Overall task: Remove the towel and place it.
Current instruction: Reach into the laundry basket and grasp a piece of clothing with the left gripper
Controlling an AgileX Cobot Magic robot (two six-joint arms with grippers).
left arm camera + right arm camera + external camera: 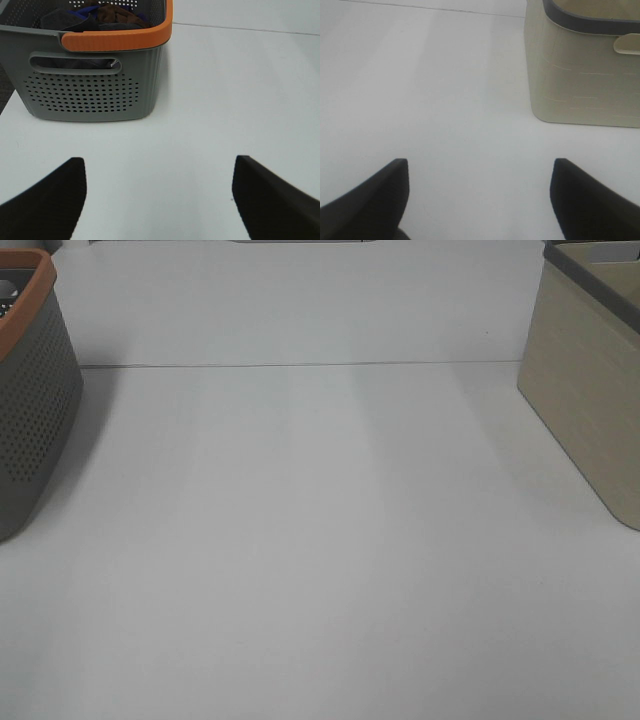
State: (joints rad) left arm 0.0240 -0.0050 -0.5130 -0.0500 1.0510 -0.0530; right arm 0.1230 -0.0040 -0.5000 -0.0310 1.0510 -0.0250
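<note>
Left pincer: jaws spread wide, nothing held, only bare white table in the gap between the two dark fingers. It is held well above the surface and aimed at the grey perforated basket with the orange rim, which stands at the left edge of the table.

Right pincer: likewise wide open and holding nothing. It faces the beige bin with the dark rim, at the right edge.

I can judge arm pose from the wrist views only.

I find the towel inside the grey basket: a dark navy cloth, crumpled below the rim, lying against brown fabric with a trace of blue. A small white patch shows through the basket's handle slot; I cannot tell whether it is the tag. Both pincers are well apart from the towel.
</note>
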